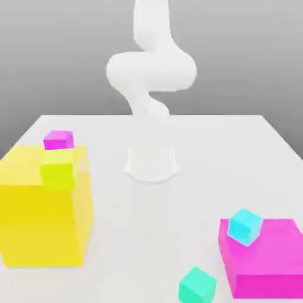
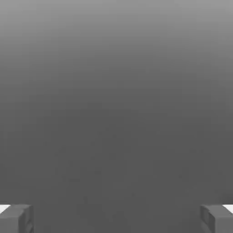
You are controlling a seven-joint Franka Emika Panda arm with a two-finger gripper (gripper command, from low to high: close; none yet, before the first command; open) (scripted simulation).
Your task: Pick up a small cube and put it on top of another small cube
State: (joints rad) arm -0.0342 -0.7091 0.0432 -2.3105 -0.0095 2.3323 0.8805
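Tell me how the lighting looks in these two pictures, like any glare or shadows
Exterior view: bright, even light washes out the white arm and pale table, with little shading between them; the colored cubes show no clear cast shadows. Hand view: dim grey, fading lighter toward one edge, with the gripper dark apart from small white patches.

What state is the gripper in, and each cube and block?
Gripper: open, nothing between its fingers.
Teal-green small cube: not stacked, beside the magenta block.
Cyan small cube: nothing stacked on it.
Magenta block: lying flat.
Yellow block: upright.
Yellow-green small cube: not held.
Magenta small cube: not held.
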